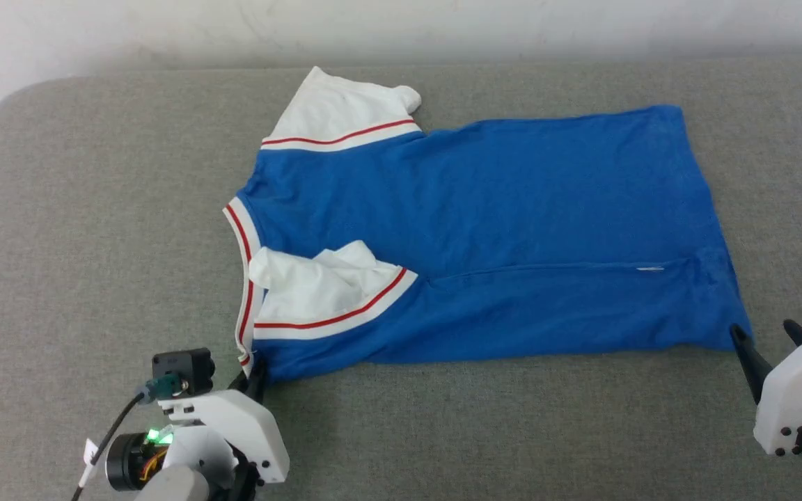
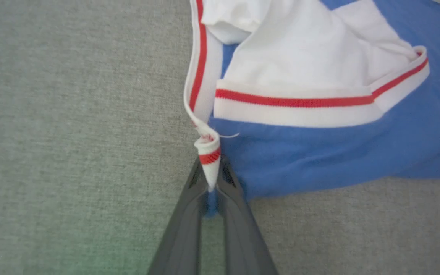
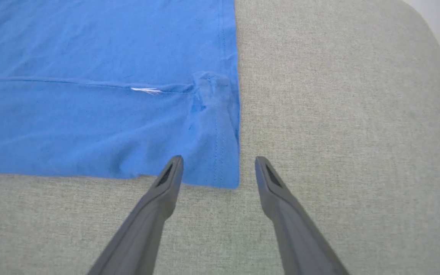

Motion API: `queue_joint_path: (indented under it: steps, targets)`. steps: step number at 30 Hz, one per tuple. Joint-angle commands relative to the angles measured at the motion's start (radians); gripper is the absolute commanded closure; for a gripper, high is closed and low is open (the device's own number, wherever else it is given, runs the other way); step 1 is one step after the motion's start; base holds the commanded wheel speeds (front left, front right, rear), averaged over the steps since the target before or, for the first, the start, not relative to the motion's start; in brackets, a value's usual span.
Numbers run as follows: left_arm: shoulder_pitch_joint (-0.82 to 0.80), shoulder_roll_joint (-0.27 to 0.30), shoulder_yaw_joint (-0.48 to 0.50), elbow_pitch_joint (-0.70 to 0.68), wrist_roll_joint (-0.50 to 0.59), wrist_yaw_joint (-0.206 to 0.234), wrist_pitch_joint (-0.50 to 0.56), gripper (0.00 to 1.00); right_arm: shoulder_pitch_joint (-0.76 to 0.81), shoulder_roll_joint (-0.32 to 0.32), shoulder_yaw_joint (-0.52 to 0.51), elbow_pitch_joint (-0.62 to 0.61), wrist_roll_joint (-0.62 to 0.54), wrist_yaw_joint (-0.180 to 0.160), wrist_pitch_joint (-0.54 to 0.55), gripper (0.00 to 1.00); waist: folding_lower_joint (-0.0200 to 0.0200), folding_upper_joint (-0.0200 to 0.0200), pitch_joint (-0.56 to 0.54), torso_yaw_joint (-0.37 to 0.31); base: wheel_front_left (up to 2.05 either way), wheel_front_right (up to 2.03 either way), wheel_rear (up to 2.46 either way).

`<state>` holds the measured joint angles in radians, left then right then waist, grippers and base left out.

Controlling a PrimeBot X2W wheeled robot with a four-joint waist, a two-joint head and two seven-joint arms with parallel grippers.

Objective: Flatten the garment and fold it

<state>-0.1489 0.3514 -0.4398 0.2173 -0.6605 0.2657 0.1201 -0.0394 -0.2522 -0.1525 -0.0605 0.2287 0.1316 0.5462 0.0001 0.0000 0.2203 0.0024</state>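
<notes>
**Surroundings.** A grey fabric-covered surface (image 1: pixel 95 243) was recorded under the whole work area, with a pale wall (image 1: pixel 401 28) along the top of the head view. Nothing was seen lying on the garment (image 1: pixel 484 209), and only the two grippers were found near its lower edge.

**Position.** The garment was spread across the centre of the head view, neck band (image 1: pixel 237 233) to the left and hem (image 1: pixel 704 188) to the right.

**Count.**
- One garment was counted.
- Two white sleeves were counted. The upper sleeve (image 1: pixel 338 108) was laid out flat towards the wall. The lower sleeve (image 1: pixel 317 285) was crumpled back onto the blue body.
- Three red-and-white striped bands were noted.
- One small white mark (image 1: pixel 650 268) was noted on a long crease line near the hem.
- Two grippers were counted, each with two dark fingers.

**Grippers.** The left gripper (image 1: pixel 255 372), at the lower left, was found pressed together, pinching the end of the neck band and blue cloth at the garment's lower left corner. The right gripper (image 1: pixel 766 341), at the lower right, was found spread. In the right wrist view one tip was seen over the blue cloth and the other over bare surface, with the hem corner between them. Contact with the cloth could not be determined.

**Clearances.** Bare surface was observed left of the neck band, along the bottom edge and right of the hem. The upper sleeve was found near the surface's far edge.
</notes>
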Motion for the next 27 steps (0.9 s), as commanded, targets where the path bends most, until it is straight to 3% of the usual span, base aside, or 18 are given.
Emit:
queue_joint_path:
  steps: [1, 7, 16, 17, 18, 19, 27]
  targets:
    - [0.027, -0.015, -0.019, 0.028, -0.009, -0.008, 0.007, 1.00, 0.004, -0.004, -0.001, 0.007, -0.009, -0.001, 0.004, 0.00, -0.0001, 0.0000, -0.028, 0.027, 0.00, 0.00, 0.00]
    - [0.038, -0.026, -0.008, -0.057, -0.012, -0.017, -0.056, 1.00, -0.038, -0.019, -0.025, 0.122, -0.060, -0.001, 0.032, 0.00, -0.0001, 0.0000, -0.051, 0.076, 0.00, 0.00, 0.00]
    - [0.044, -0.030, -0.011, -0.166, -0.029, -0.025, -0.052, 1.00, -0.108, -0.024, -0.025, 0.357, -0.089, -0.001, 0.031, 0.00, -0.0001, 0.0000, -0.022, 0.125, 0.00, 0.00, 0.00]
    - [0.044, -0.029, -0.013, -0.168, -0.028, -0.024, -0.051, 1.00, -0.110, -0.023, -0.018, 0.379, -0.088, -0.001, 0.035, 0.31, -0.0001, 0.0000, -0.020, 0.127, 0.00, 0.00, 0.00]
    - [0.045, -0.029, -0.014, -0.170, -0.028, -0.023, -0.050, 1.00, -0.112, -0.021, -0.016, 0.398, -0.086, -0.001, 0.039, 0.85, -0.0001, 0.0000, -0.019, 0.128, 0.00, 0.00, 0.00]
    - [0.045, -0.029, -0.016, -0.170, -0.028, -0.023, -0.049, 1.00, -0.113, -0.020, -0.013, 0.413, -0.085, -0.001, 0.039, 1.00, -0.0001, 0.0000, -0.020, 0.129, 0.00, 0.00, 0.00]
    - [0.093, -0.004, -0.008, -0.156, -0.048, -0.019, -0.035, 1.00, -0.085, -0.036, -0.044, 0.418, -0.051, -0.001, 0.008, 1.00, -0.0001, 0.0000, -0.113, 0.113, 0.00, 0.00, 0.00]
